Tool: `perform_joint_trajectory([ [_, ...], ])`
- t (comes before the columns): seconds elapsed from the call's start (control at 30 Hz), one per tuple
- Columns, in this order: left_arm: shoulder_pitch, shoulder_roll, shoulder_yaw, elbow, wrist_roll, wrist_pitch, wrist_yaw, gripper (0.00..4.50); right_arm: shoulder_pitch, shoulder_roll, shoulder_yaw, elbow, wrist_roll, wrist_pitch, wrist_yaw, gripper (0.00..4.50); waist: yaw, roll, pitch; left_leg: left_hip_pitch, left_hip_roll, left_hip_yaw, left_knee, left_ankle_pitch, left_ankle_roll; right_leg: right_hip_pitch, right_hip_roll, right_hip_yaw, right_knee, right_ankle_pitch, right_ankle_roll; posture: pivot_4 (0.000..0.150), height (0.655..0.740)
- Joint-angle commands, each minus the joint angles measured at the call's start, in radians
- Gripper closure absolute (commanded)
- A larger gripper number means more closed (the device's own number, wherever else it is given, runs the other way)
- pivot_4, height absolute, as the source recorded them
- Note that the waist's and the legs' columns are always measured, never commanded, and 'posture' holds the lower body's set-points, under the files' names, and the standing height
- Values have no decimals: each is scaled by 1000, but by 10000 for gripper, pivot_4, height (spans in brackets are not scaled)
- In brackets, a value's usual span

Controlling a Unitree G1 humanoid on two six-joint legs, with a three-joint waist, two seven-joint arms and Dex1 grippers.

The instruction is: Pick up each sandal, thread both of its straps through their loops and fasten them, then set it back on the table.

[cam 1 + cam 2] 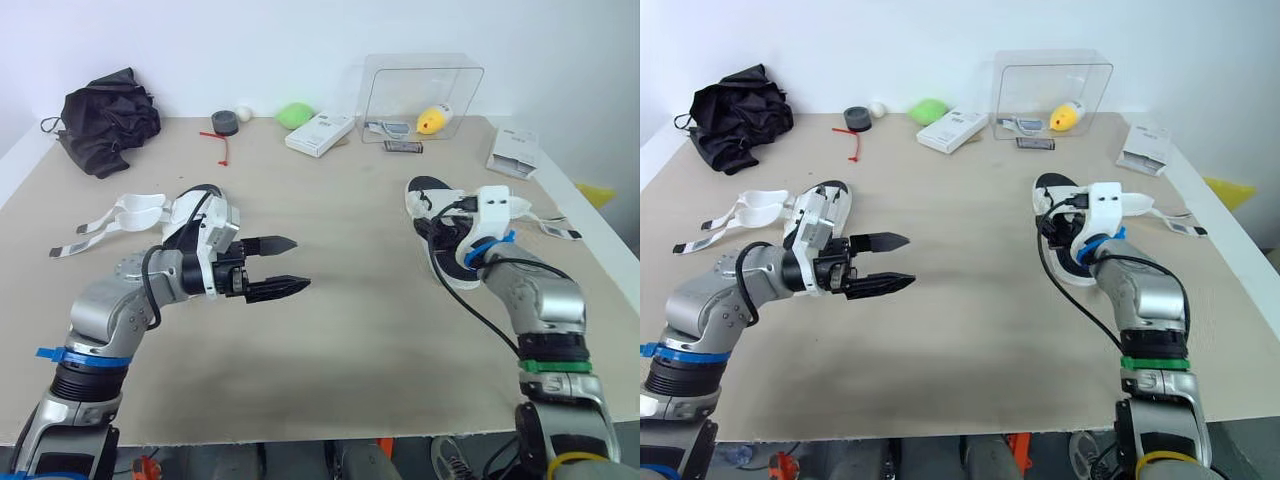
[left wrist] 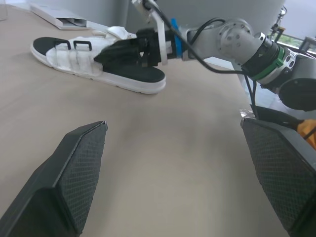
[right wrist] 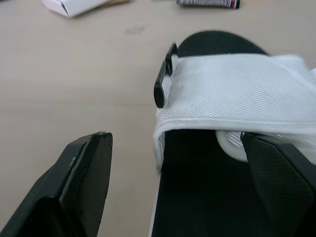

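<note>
While clutter lines the far edge, black cloth (image 1: 105, 120) at ten o'clock and clear box (image 1: 420, 90) at one, nothing blocks either shoe. Right sandal (image 1: 428, 190) lies at three o'clock, black footbed, white sole, with the right gripper (image 3: 174, 139) over it, fingers spread wide astride its white mesh strap (image 3: 232, 89). Left sandal (image 1: 140, 210) sits at nine, straps trailing loose. Left gripper (image 1: 300, 264) hovers mid-table, gaping, empty. Left wrist view picks out two black loops (image 2: 81, 45) on the right sandal's forefoot
</note>
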State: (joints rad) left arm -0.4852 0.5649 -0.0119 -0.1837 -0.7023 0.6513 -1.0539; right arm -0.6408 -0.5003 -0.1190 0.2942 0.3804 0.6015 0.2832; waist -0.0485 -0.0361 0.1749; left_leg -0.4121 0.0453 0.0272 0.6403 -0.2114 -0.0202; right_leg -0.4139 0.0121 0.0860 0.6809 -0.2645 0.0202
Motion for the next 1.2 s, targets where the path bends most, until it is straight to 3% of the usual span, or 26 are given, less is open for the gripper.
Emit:
perform_joint_trajectory([
  [0.03, -11, -9, -2, -14, 14, -25, 5, 0, -79, 17, 19, 100, -61, -71, 22, 277, -1, 0, 0, 0, 0, 0, 0, 0, 0, 0, 0, 0, 0, 0, 0, 1500, 7400],
  [0.43, 6, -39, 10, -40, -1, -15, 46, 0, -275, 92, 50, 491, -233, -309, -31, 277, -1, 0, 0, 0, 0, 0, 0, 0, -1, 0, 0, 0, 0, 1, 0, 1500, 7400],
  [0.53, 11, -41, 11, -51, -7, -10, 57, 0, -268, 100, 47, 550, -261, -370, -40, 7998, -1, 0, 0, 1, 0, 0, 0, 0, -1, 1, 0, 0, 0, 1, 0, 1500, 7400],
  [0.63, 15, -39, 16, -60, -16, -2, 67, 0, -263, 103, 25, 581, -261, -400, -43, 23004, -1, 0, 0, 4, 0, 0, 0, 0, -1, 4, 0, 0, 0, 1, 0, 1500, 7400],
  [0.67, 15, -39, 17, -61, -19, -1, 70, 0, -264, 102, 22, 588, -261, -406, -41, 25636, -1, 0, 0, 5, 0, 0, 1, 0, -1, 5, 0, 0, 0, 1, 0, 1500, 7400],
  [0.7, 15, -38, 19, -62, -23, 1, 74, 0, -264, 102, 21, 593, -262, -412, -37, 32511, -1, 0, 0, 5, 0, 0, 1, 0, -1, 5, 0, 0, 0, 1, 0, 1500, 7400],
  [0.8, 9, -33, 32, -63, -41, 15, 78, 0, -255, 102, 19, 588, -261, -420, -15, 44571, -1, 0, 0, 5, 0, -1, 1, 1, -1, 6, 0, -1, 0, 2, 0, 1500, 7400],
  [0.97, 7, 3, 40, -68, -62, 43, 46, 0, -214, 105, 15, 472, -211, -391, 120, 44571, -1, 0, 0, 5, 0, -1, 1, 1, -2, 5, 0, -1, 0, 2, 0, 1500, 7400],
  [1.2, -16, 60, 82, -9, -24, -36, 4, 0, 21, -35, 132, -131, 30, -130, 676, 44571, -3, 2, 1, 4, 1, -2, -2, 0, -1, 3, 1, -2, 0, 0, -1, 1500, 7400],
])
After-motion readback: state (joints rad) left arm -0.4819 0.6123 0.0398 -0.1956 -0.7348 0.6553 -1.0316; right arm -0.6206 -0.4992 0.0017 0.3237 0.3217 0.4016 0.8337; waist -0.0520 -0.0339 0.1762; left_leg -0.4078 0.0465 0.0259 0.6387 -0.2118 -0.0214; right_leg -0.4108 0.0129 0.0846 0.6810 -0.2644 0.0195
